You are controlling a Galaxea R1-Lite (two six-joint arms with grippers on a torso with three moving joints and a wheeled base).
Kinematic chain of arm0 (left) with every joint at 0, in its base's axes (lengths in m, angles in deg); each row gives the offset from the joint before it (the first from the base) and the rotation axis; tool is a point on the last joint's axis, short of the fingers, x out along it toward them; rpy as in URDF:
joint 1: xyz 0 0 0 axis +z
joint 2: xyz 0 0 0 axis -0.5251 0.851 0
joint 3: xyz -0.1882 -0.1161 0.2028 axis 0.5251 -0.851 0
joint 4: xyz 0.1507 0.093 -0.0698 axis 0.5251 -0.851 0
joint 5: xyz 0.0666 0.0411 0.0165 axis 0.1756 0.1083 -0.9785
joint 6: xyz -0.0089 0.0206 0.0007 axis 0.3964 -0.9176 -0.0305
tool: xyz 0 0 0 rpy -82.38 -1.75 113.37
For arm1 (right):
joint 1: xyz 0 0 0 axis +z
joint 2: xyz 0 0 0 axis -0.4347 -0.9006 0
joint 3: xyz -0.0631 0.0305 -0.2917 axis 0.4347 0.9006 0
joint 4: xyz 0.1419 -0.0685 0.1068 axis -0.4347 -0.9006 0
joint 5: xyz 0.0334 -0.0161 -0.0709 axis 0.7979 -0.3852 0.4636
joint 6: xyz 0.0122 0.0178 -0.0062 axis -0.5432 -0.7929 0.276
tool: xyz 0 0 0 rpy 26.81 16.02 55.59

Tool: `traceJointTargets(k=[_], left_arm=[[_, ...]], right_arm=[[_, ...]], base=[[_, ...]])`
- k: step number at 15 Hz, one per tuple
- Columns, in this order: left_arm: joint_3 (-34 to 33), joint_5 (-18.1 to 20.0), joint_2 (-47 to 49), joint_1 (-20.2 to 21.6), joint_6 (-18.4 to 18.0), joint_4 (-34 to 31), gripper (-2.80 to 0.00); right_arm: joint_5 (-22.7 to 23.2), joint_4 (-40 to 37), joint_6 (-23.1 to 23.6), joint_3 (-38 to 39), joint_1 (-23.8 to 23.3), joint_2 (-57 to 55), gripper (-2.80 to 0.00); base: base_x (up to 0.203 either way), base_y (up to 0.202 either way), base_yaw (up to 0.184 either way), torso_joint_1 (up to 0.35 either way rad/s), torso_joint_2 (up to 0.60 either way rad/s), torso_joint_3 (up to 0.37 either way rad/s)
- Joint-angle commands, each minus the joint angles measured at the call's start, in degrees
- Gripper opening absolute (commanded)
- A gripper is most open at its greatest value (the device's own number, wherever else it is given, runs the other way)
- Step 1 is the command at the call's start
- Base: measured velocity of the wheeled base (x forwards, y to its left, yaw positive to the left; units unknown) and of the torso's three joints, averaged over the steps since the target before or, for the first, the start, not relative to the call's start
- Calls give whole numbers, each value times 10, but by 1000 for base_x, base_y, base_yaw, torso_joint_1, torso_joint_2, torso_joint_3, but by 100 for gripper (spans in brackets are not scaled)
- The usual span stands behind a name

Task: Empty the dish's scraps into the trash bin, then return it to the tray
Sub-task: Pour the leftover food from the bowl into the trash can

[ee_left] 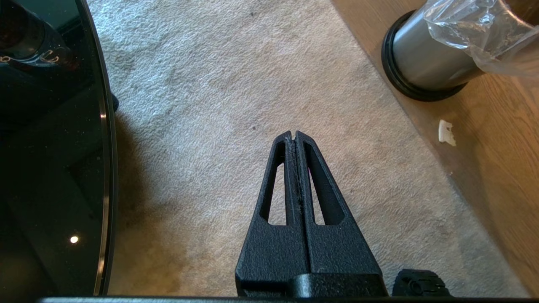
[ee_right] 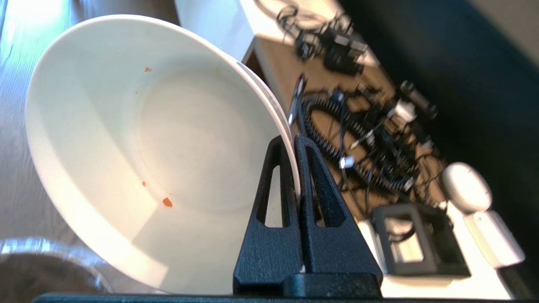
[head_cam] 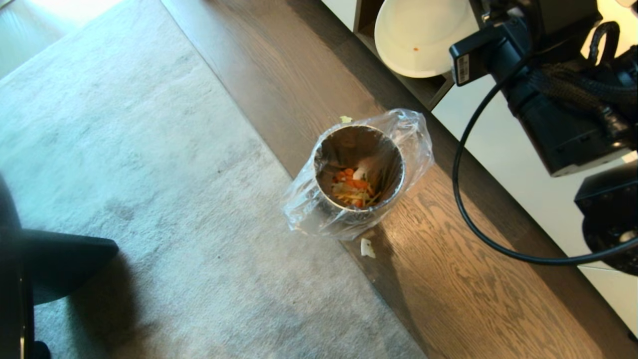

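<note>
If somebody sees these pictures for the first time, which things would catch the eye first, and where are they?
First comes the steel trash bin on the wooden floor beside the grey carpet, with orange and yellow scraps lying at its bottom. Next is the white dish, nearly empty, held tilted by its rim in the right gripper. A small pale scrap lies on the floor beside the bin.

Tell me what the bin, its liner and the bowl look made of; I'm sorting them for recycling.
The trash bin looks like brushed steel: a dull grey sheen, with a black base ring. Its liner seems thin clear plastic, crinkled and see-through. The dish, pinched at its rim by the right gripper, looks like glazed ceramic, white and glossy, though it could be melamine.
</note>
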Motion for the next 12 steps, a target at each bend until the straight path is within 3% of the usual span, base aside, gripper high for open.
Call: traceJointTargets(k=[1,12], left_arm=[[0,0,0,0,0,0,-280],[0,0,0,0,0,0,-280]], right_arm=[[-3,-75,-30,4,-25,31,-280],[-5,-86,-27,78,-53,32,-280]], base=[[0,0,0,0,0,0],[0,0,0,0,0,0]])
